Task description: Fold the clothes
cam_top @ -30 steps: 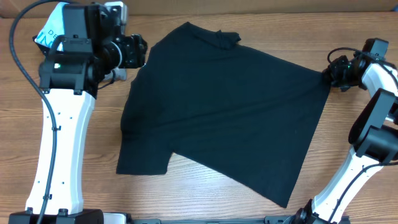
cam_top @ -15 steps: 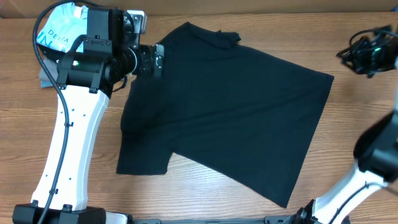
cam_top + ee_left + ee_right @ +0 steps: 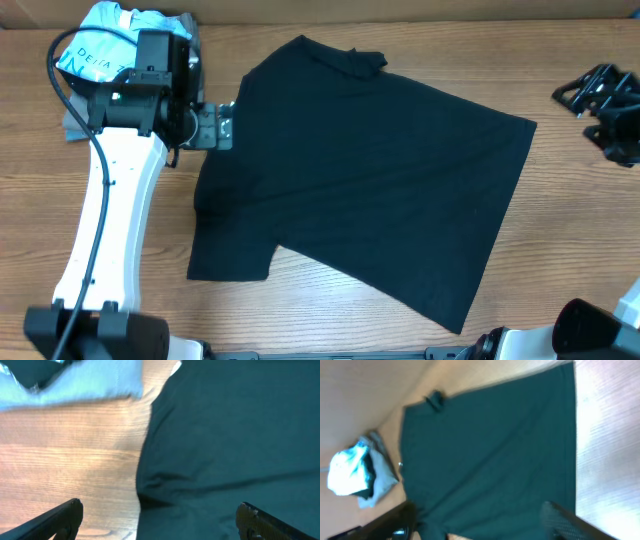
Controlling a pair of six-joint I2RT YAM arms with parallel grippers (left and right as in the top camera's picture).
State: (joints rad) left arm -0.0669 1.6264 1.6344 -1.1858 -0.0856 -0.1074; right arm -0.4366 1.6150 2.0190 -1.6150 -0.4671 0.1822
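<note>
The clothes are one black T-shirt (image 3: 370, 170) lying spread flat on the wooden table, neck toward the left and hem at the front right. My left gripper (image 3: 224, 125) hovers at the shirt's left edge, near the sleeve. In the left wrist view its fingers stand wide apart over the shirt's (image 3: 240, 435) edge and bare wood, holding nothing. My right gripper (image 3: 585, 95) is raised at the far right, apart from the shirt. From that height the right wrist view takes in most of the shirt (image 3: 490, 445), and the fingers are open and empty.
A light blue shirt with dark lettering (image 3: 110, 30) lies on a grey folded shirt (image 3: 72, 128) at the back left corner, behind my left arm. Both also show in the right wrist view, light blue shirt (image 3: 347, 467) on grey shirt (image 3: 382, 482). Bare wood surrounds the black shirt.
My right gripper let go of the shirt's right corner, lifted away to the right and opened. My left gripper opened wide, moved onto the shirt's left edge, then drew back left.
</note>
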